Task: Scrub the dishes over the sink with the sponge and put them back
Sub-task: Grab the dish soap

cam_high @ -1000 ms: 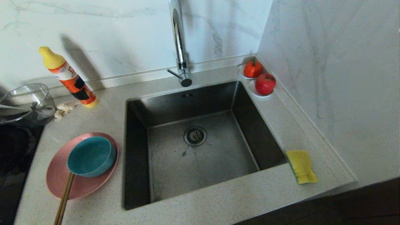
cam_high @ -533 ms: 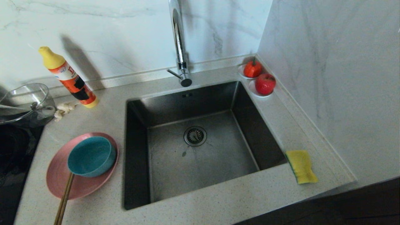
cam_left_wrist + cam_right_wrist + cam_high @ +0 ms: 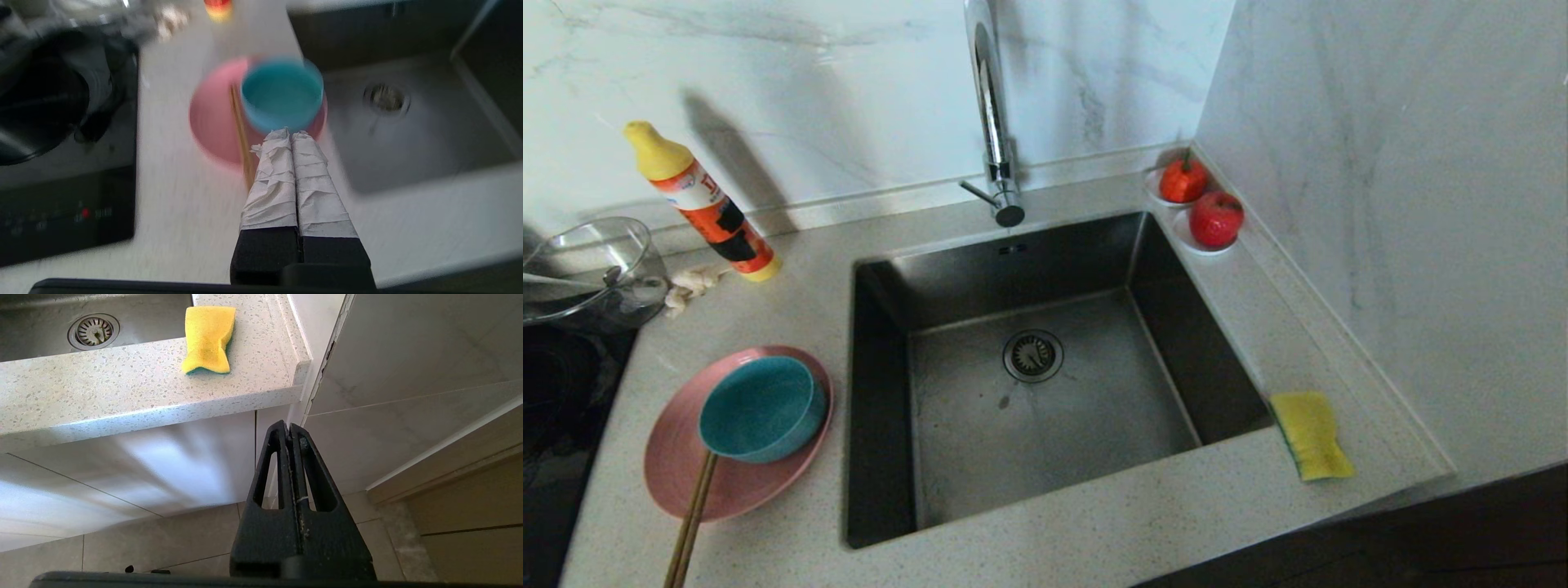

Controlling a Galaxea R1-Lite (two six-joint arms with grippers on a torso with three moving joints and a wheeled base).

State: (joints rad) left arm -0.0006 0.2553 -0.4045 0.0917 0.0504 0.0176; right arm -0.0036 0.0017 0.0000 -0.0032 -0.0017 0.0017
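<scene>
A pink plate (image 3: pixel 678 465) lies on the counter left of the sink (image 3: pixel 1045 408). A teal bowl (image 3: pixel 760 408) sits on it, and wooden chopsticks (image 3: pixel 690 523) lean from the plate toward the counter's front edge. The yellow sponge (image 3: pixel 1311 437) rests on the counter at the sink's right front corner. Neither gripper shows in the head view. In the left wrist view my left gripper (image 3: pixel 291 132) is shut and empty, its taped fingers (image 3: pixel 273 179) pointing at the bowl (image 3: pixel 282 98) from above the counter. My right gripper (image 3: pixel 290 426) hangs shut below the counter's edge, the sponge (image 3: pixel 208 332) above it.
A yellow-capped detergent bottle (image 3: pixel 703 204) and a glass bowl (image 3: pixel 592 261) stand at the back left, beside a black hob (image 3: pixel 556 392). Two red fruits on saucers (image 3: pixel 1201 204) sit in the back right corner. The chrome tap (image 3: pixel 992 106) rises behind the sink.
</scene>
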